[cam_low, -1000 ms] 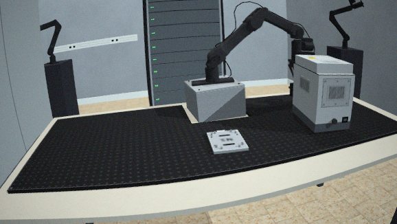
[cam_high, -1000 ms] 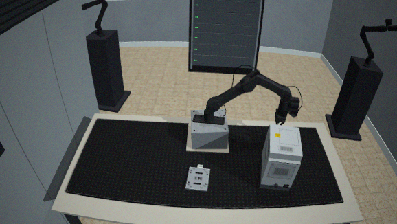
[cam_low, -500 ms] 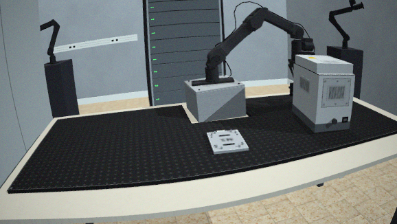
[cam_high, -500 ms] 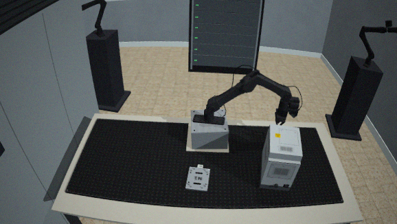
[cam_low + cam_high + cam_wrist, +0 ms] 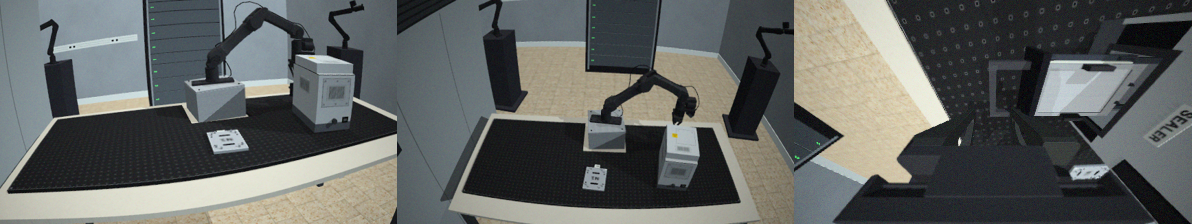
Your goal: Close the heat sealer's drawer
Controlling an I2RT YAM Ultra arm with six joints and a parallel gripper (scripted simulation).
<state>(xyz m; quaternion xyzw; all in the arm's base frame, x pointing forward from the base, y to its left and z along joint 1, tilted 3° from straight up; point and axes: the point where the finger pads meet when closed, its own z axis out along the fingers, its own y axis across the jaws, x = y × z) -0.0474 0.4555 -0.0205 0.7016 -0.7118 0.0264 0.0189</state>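
Hovering at the drawer handle's seven o'clock in the wrist view, the matte black gripper point(image 5: 677, 122) point(image 5: 993, 111) stands partly open, holding nothing. The boxy pale sealer point(image 5: 683, 141) point(image 5: 324, 91) point(image 5: 1156, 107) has its dark-framed drawer point(image 5: 1030, 82) out toward nine o'clock there.

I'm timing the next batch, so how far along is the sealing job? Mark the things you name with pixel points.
Already done: the loaded drawer point(image 5: 1089, 90) has its sheet and frame aboard, though exact centring can't be judged. In hand: the open, empty jaws are near the drawer's handle point(image 5: 993, 90), with no push evident. Left: the drawer still sticks out of the heat sealer point(image 5: 682, 148) point(image 5: 323, 93) point(image 5: 1171, 90), so pushing in, locking and sealing seemingly remain.
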